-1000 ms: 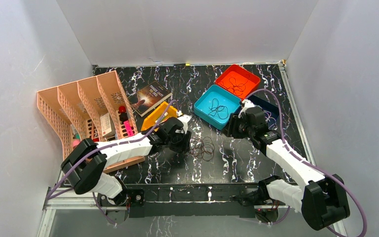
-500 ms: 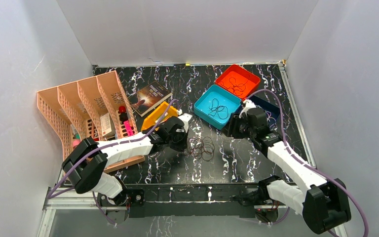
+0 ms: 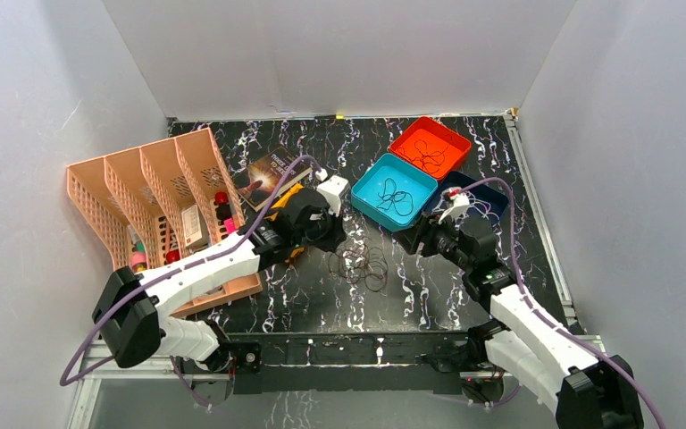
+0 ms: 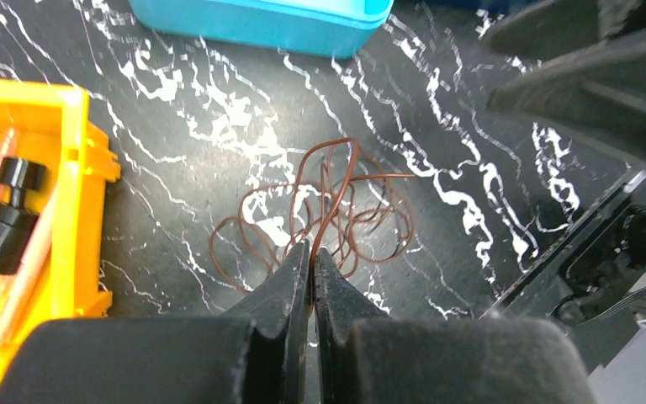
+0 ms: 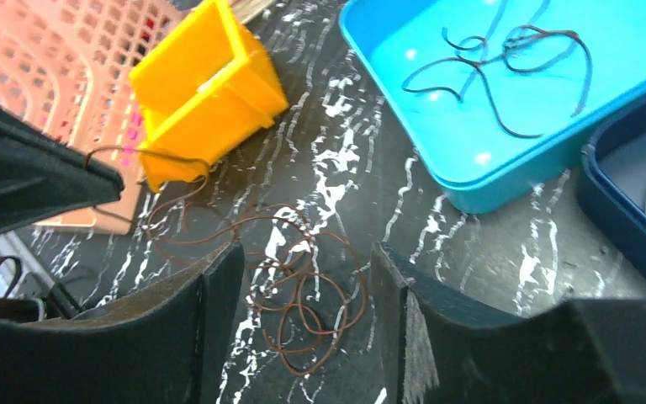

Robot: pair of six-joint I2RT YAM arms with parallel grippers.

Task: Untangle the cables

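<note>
A tangle of thin brown cable (image 3: 363, 266) lies in curly loops on the black marble table between both arms. My left gripper (image 3: 336, 239) is shut on one strand of it (image 4: 326, 220) at the fingertips (image 4: 311, 251), and the strand rises from the pile. My right gripper (image 3: 416, 243) is open and empty, hovering just right of the tangle; in the right wrist view the loops (image 5: 303, 295) lie between its fingers (image 5: 219, 286). Dark thin cables lie in the teal tray (image 3: 391, 170) and in the red tray (image 3: 429, 125).
A yellow bin (image 3: 277, 214) sits just left of the tangle, also in the right wrist view (image 5: 206, 93). A pink mesh organizer (image 3: 143, 192) stands at far left, a book (image 3: 272, 174) behind the bin, a dark blue tray (image 3: 487, 198) right of the teal one.
My left gripper has risen and drawn back towards the yellow bin, pulling a brown strand up. My right gripper has risen a little.
</note>
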